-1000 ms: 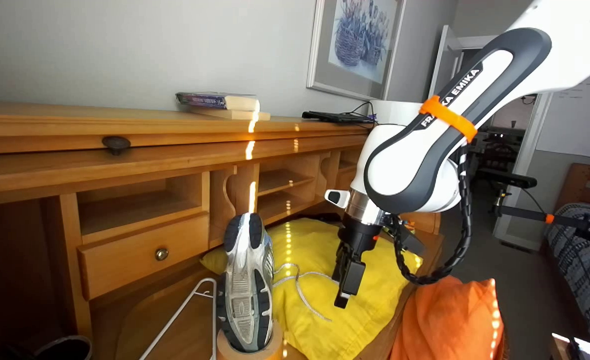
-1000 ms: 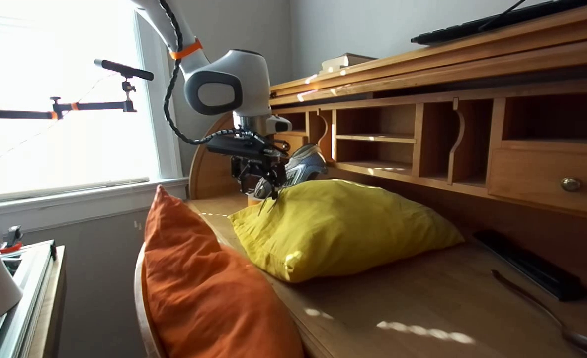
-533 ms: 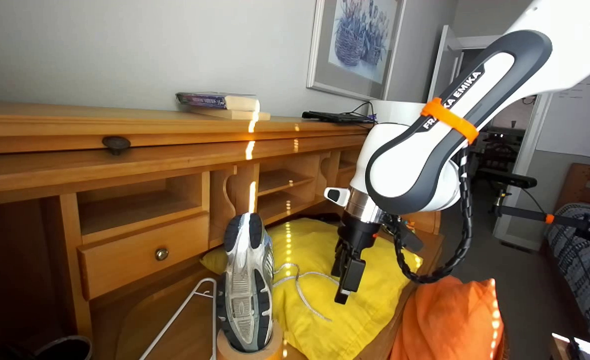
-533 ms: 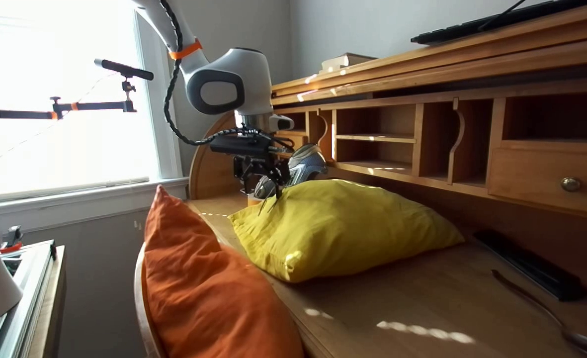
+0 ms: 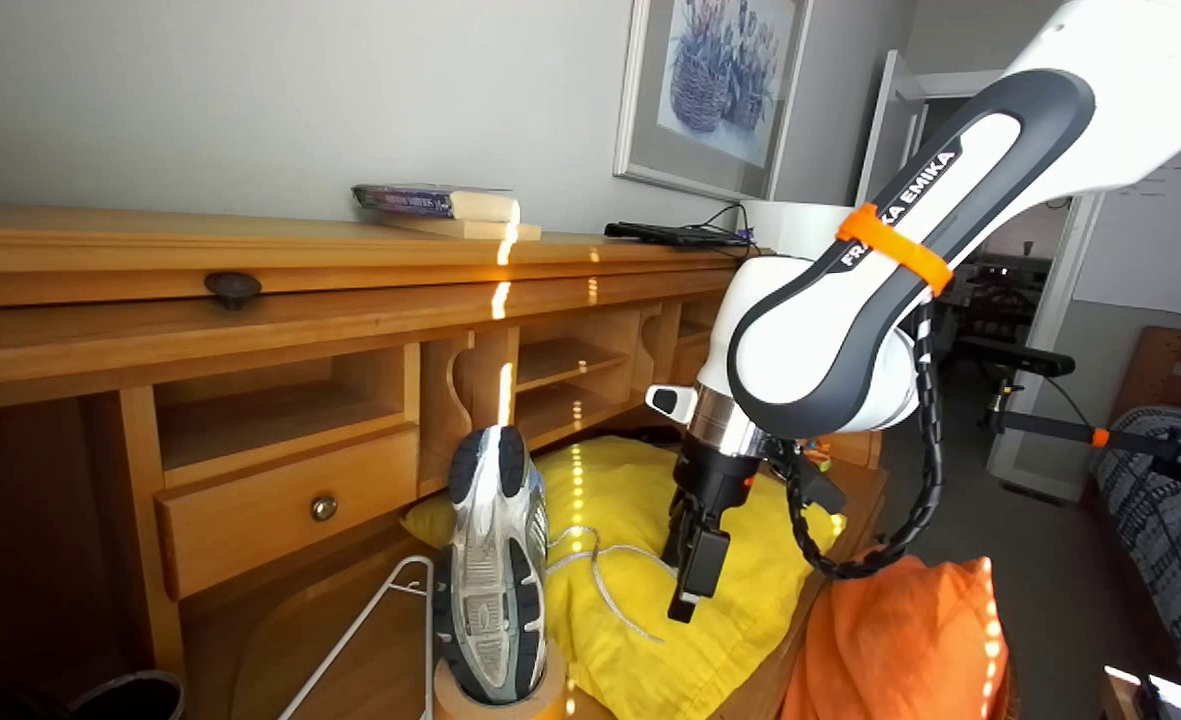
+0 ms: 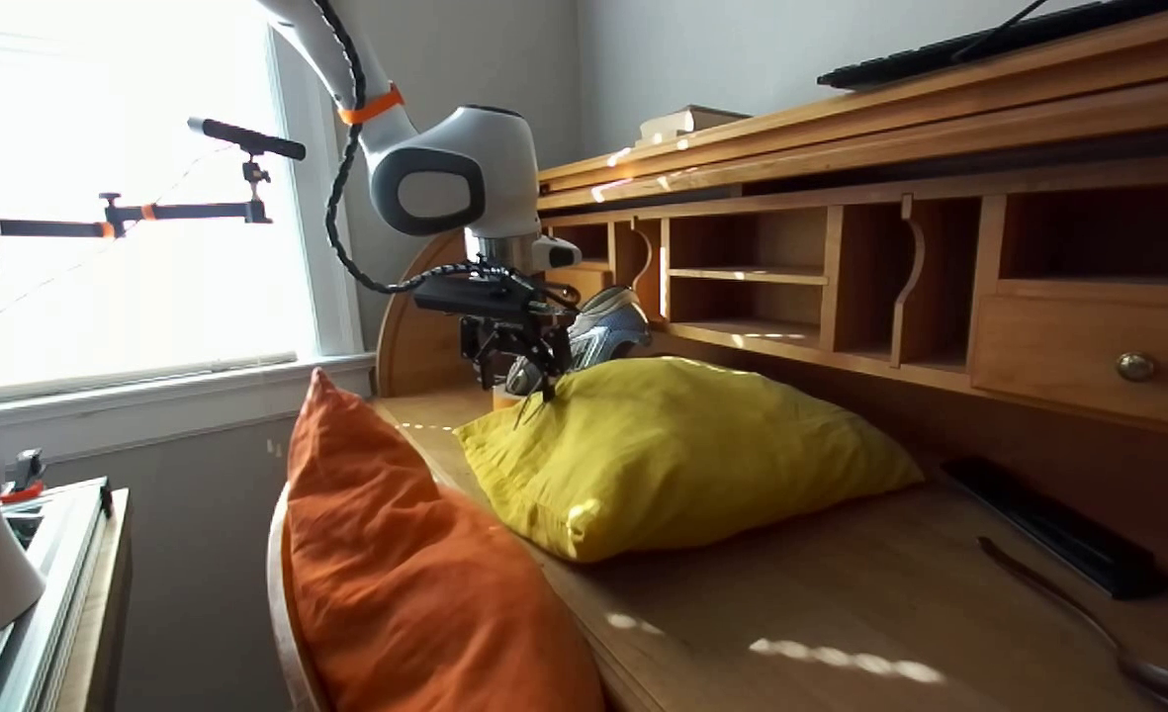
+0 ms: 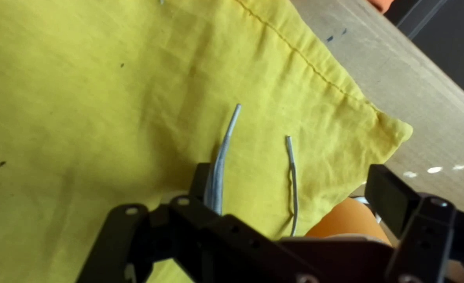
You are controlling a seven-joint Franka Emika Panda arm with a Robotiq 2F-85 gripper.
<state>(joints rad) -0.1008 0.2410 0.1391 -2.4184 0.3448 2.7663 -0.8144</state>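
My gripper (image 7: pixel 294 184) is open above the yellow pillow (image 7: pixel 98 98), its two black fingers wide apart. In the wrist view a grey shoelace (image 7: pixel 217 169) stands against the left finger's inner side; another lace end (image 7: pixel 294 181) lies on the pillow between the fingers. In an exterior view the grey running shoe (image 5: pixel 490 580) stands sole outward in a tan roll (image 5: pixel 550 695), with its laces (image 5: pixel 600 580) trailing over the pillow toward the gripper (image 5: pixel 677 580). The shoe (image 6: pixel 608 326) is partly behind the gripper (image 6: pixel 517 386) in an exterior view.
The wooden desk (image 6: pixel 791 603) has cubbyholes and a drawer (image 5: pixel 290 510) along its back. A white hanger (image 5: pixel 360 630) lies beside the shoe. An orange pillow (image 6: pixel 415 574) leans at the desk's front edge. A black bar-shaped object (image 6: pixel 1058 524) lies on the desk.
The gripper rises slightly half a second ago, then sits a little lower now. The shoe, laces and pillows look the same.
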